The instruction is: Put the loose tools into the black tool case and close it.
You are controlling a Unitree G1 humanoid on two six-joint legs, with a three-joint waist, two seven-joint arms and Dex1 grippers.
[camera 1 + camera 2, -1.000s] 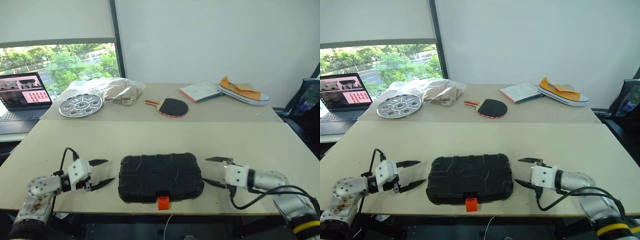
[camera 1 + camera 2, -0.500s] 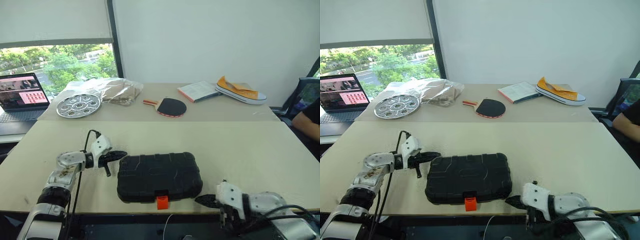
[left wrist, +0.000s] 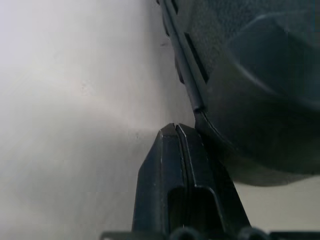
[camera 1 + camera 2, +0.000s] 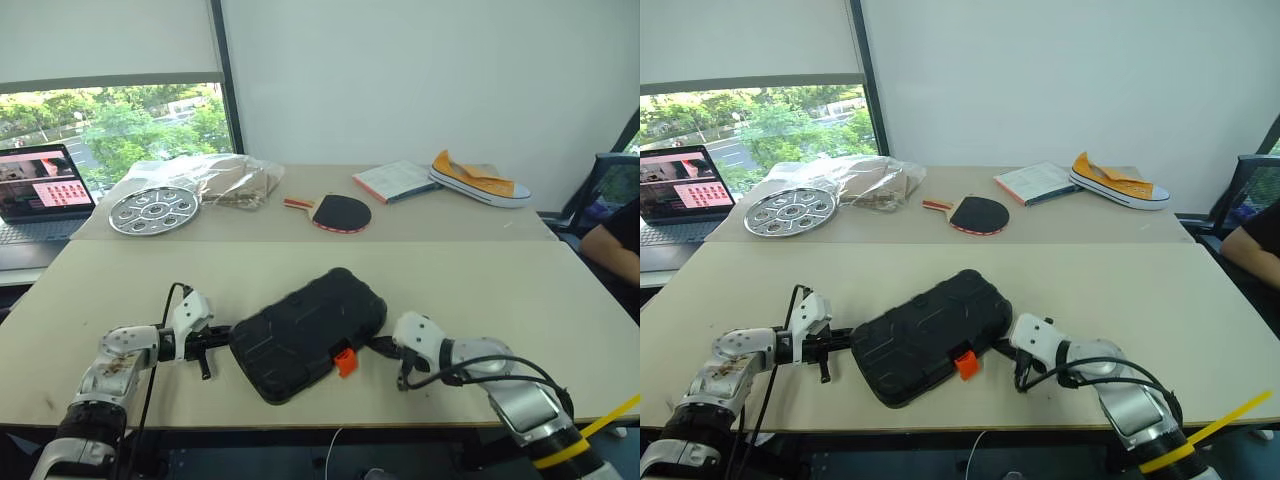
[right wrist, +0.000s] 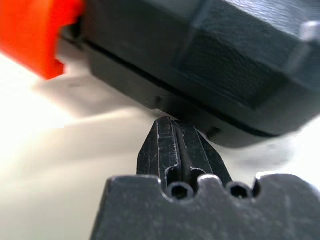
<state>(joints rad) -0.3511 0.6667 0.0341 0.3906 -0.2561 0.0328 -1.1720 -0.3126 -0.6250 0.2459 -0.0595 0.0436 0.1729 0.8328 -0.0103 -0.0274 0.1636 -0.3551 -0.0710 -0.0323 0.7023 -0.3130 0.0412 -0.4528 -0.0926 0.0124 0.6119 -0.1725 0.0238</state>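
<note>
Black tool case (image 4: 305,333) lies closed on the near counter (image 4: 480,290), skewed so that one corner points toward the far counter and its orange latch (image 4: 344,360) faces the front edge, a little toward the robot's right. Left tool (image 4: 222,335) has its two fingers pressed flat together, nothing between them, tip at the case's left end; the left wrist view shows the tip (image 3: 175,131) just beside the case's seam, touching or very nearly so. Right tool (image 4: 1012,345) is likewise fully closed and empty, its tip against the case's lower shell close to the latch (in the right wrist view it sits under the seam line, latch off to one side). Judgement: with both tools closed to blunt points at opposite ends, the case is being pushed or pivoted rather than gripped, which has turned it out of square. No loose tools lie on the counter, so I take them to be already inside; whether the latch is engaged cannot be told. On the far counter: table tennis paddle (image 4: 340,212), metal tray (image 4: 154,209), plastic bag (image 4: 225,178), booklet (image 4: 393,181), yellow shoe (image 4: 479,180); a laptop (image 4: 42,193) sits left.
</note>
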